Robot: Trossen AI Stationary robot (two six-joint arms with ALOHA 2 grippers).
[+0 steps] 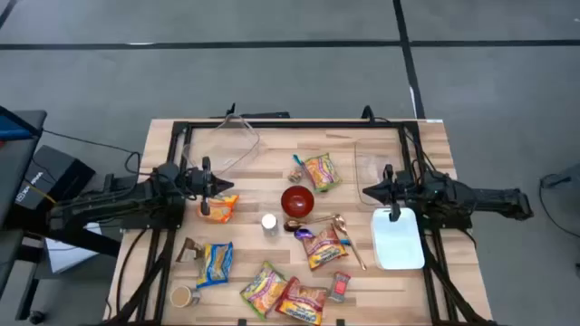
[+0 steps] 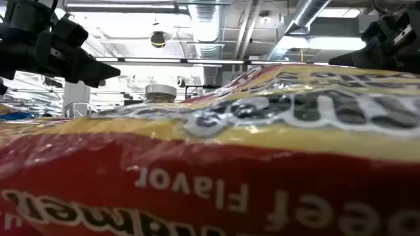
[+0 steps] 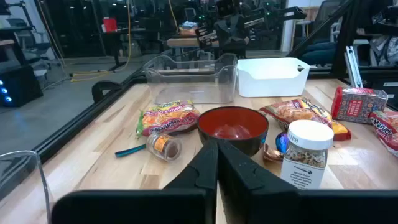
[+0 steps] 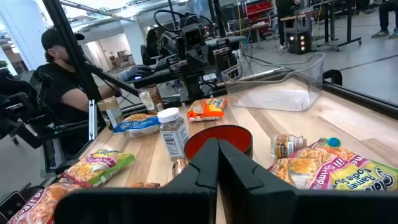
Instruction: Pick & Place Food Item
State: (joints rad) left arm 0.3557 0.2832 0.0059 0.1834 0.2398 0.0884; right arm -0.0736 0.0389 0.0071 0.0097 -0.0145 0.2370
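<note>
1. The left gripper [image 1: 220, 184] hangs above the table [image 1: 163, 145] with its fingers clenched on nothing, probably a ready pose before any pick
2. The right gripper [image 1: 370, 191] mirrors it across the table, also clenched and empty, beside the white tray [image 1: 399, 240]
3. Food packets lie loose around the red bowl [image 1: 297, 201]; which one is wanted I cannot tell. An orange packet [image 1: 217, 207] sits just beside the left gripper
4. Two clear bins [image 1: 234, 140] stand at the far edge, likely the drop spots

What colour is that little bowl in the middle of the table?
The bowl is red inside with a dark outside, clearest in the left wrist view.
</note>
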